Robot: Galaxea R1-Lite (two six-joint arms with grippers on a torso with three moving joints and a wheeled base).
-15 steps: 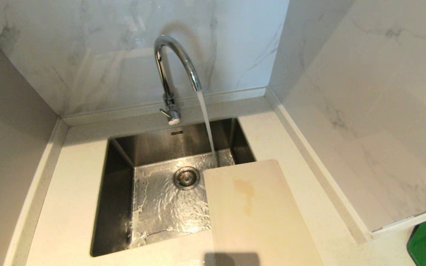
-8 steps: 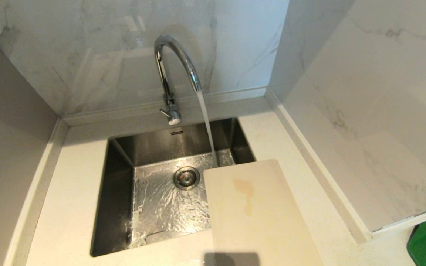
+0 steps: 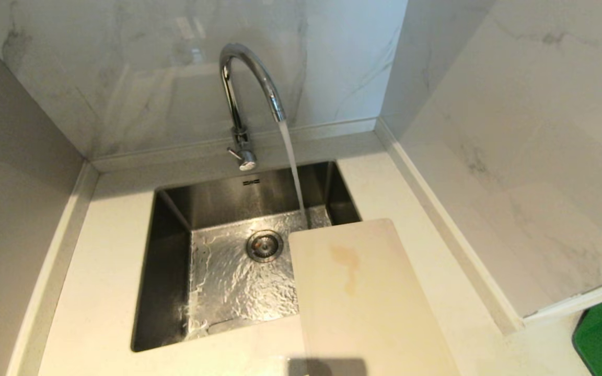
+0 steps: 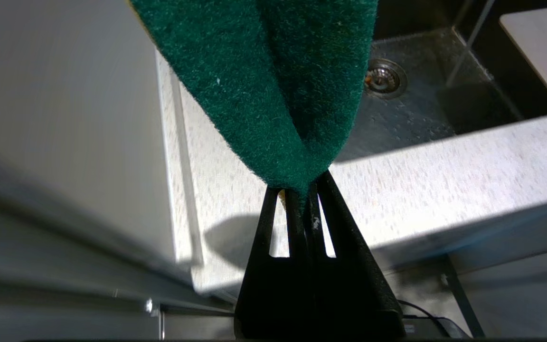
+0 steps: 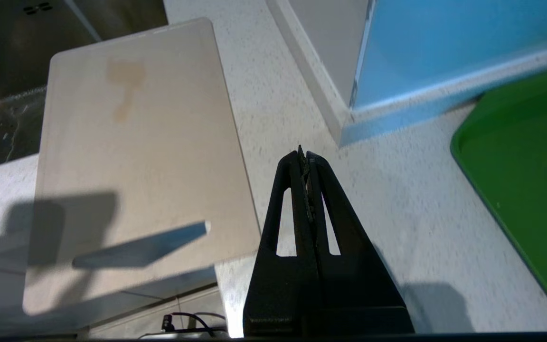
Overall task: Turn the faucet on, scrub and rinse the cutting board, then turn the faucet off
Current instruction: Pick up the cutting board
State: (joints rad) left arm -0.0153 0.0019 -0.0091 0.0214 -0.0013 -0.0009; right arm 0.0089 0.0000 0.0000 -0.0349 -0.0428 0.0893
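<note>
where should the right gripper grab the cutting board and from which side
Probably the near edge of the cutting board: in the right wrist view it juts past the front lip of the counter, so jaws could close over and under it there. Elsewhere it lies flat, far corner over the sink. Come from the robot's side; the right gripper, shut and empty, must open first.

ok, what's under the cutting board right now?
The cutting board lies on the countertop, its far left corner overhanging the sink, where faucet water runs. The counter and sink rim beneath it are covered.
</note>
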